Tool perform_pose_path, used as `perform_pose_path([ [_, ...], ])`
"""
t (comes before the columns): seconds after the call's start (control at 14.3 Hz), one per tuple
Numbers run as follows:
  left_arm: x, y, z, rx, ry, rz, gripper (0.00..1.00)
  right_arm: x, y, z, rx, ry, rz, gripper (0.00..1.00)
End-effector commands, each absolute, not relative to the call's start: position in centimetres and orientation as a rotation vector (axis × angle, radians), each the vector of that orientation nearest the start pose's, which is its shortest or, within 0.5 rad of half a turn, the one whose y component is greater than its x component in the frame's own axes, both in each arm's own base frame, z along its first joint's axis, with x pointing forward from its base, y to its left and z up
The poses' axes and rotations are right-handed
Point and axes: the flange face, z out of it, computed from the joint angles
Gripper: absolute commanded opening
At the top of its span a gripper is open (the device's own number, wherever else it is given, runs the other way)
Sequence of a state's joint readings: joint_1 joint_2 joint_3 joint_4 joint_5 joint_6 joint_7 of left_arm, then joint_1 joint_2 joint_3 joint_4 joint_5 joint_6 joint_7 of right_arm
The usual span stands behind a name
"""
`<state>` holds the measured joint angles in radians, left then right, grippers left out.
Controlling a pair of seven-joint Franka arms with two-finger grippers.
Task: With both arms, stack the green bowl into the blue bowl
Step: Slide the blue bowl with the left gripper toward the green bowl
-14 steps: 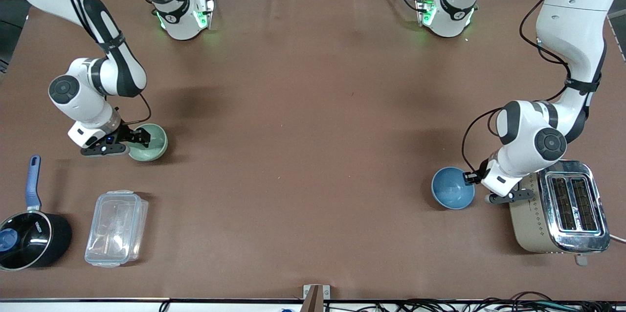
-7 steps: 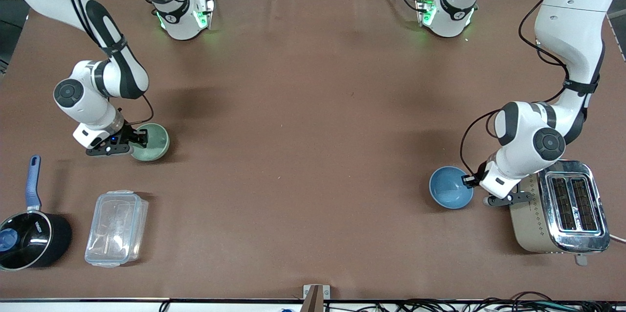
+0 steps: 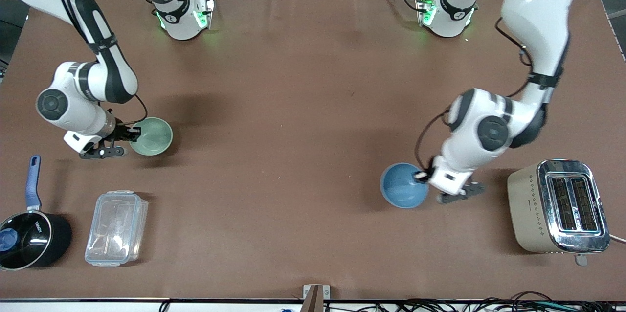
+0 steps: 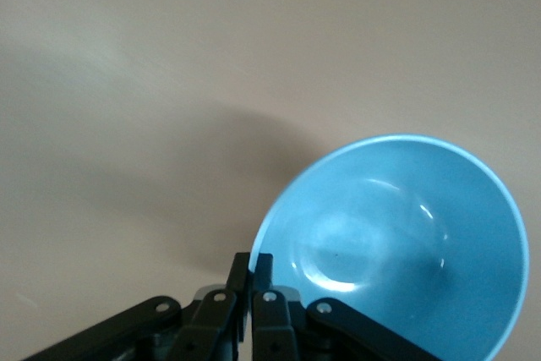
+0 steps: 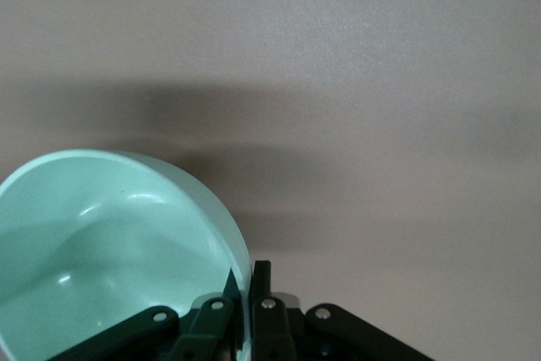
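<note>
Each round, glossy bowl seems lifted by its rim: green bowl pinched in the right gripper, blue bowl in the left gripper.

Robot lab: two bench-mounted arms, brown mat, cable clutter.

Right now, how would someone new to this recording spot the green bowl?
Start at the black saucepan and clear lidded container near the right arm's end of the table. Farther from the front camera than both is the green bowl, its rim pinched by the right gripper. It is pale sage; the blue bowl is in the left gripper.
</note>
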<state>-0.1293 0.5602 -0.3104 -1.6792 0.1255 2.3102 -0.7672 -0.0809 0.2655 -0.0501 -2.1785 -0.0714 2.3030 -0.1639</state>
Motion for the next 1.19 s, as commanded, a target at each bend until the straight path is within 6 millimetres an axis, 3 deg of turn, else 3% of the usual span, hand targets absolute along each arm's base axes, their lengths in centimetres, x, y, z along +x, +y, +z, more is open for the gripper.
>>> perform_pose_path([
  [0.0,61.3,-34.1,29.0,-3.205,-0.547,-0.054,0.0,55.9,-5.4,31.8,-3.122,-0.112,0.292,0.0],
  [0.21,57.0,-42.3,26.7,-3.211,-0.551,-0.001,0.0,58.5,-3.4,39.1,-3.029,-0.09,0.36,0.0],
  [0.35,54.5,-47.3,25.7,-3.223,-0.545,0.014,0.0,59.7,-1.5,42.8,-3.017,-0.011,0.337,0.0],
  [0.56,51.2,-51.2,24.5,-3.231,-0.483,0.039,0.0,60.2,5.4,43.6,-3.011,0.169,0.324,0.0],
  [0.77,48.9,-53.4,21.8,-3.244,-0.424,0.063,0.02,60.2,13.0,42.3,-2.971,0.312,0.315,0.0],
  [0.91,48.9,-53.3,21.1,-3.24,-0.432,0.078,0.26,60.1,16.4,41.2,-2.961,0.355,0.303,0.0],
  [0.98,49.3,-53.2,21.6,-3.245,-0.431,0.061,0.67,60.0,17.6,40.6,-2.958,0.359,0.307,0.0],
  [1.05,50.1,-52.7,23.1,-3.25,-0.438,0.026,0.98,59.8,18.8,40.1,-2.956,0.338,0.31,0.0],
  [1.12,52.2,-51.2,26.4,-3.26,-0.484,-0.05,1.0,59.8,19.5,39.6,-2.953,0.326,0.309,0.0],
])
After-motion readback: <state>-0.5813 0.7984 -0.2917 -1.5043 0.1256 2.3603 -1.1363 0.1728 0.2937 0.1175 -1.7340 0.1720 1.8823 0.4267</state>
